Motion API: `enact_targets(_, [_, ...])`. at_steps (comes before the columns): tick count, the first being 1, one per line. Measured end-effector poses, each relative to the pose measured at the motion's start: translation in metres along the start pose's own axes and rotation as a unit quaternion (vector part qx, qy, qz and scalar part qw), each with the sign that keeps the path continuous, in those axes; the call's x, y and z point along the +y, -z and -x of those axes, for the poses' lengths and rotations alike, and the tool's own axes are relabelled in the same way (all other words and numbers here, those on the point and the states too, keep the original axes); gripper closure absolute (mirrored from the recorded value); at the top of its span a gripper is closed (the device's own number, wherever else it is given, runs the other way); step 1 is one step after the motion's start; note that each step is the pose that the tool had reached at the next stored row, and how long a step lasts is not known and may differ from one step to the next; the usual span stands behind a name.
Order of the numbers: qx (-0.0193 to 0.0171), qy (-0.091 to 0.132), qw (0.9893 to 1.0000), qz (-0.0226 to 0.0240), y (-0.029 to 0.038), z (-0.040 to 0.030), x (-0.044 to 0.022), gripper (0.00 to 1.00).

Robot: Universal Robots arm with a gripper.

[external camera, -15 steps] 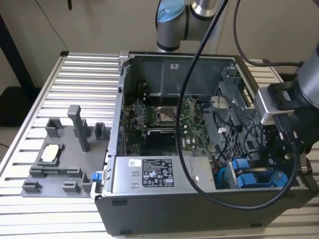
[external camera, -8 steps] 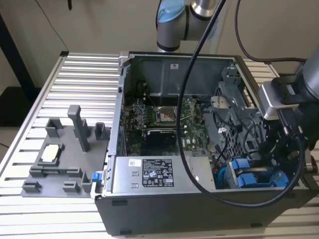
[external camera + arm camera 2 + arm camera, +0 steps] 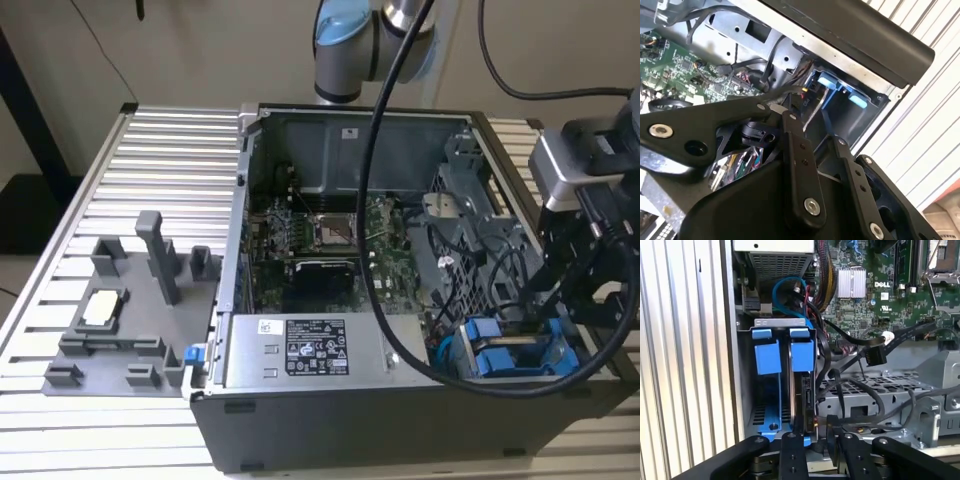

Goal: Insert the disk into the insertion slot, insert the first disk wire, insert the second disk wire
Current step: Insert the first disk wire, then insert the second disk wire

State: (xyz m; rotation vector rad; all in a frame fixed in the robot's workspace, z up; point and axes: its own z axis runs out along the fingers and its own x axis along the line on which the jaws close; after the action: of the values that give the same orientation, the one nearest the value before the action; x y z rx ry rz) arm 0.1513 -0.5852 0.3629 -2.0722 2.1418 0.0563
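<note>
Slatted metal table (image 3: 170,150), open computer case (image 3: 350,150) | we see the disk (image 3: 808,392) seated inside the insertion slot (image 3: 771,322) | gripper (image 3: 811,436) at the slot's mouth, jaws partly open | black wire connector (image 3: 874,357) hangs loose near the slot: wiring, we judge, remains.

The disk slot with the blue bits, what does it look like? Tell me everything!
The insertion slot is a grey metal bay with small holes, in a corner of the open computer case. Two blue plastic tabs sit side by side at its mouth. The disk stands on edge inside, by one tab. Black cables run right beside it.
</note>
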Motion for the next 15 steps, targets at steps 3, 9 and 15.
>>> enact_targets(3, [0.0,0.0,1.0,0.0006,0.0106,0.0015,-0.0004,0.67])
enact_targets(9, [-0.0001,0.0,1.0,0.0011,0.0243,0.0034,0.0004,0.67])
enact_targets(15, [0.0003,0.0,1.0,0.001,0.0244,0.0043,0.0015,0.67])
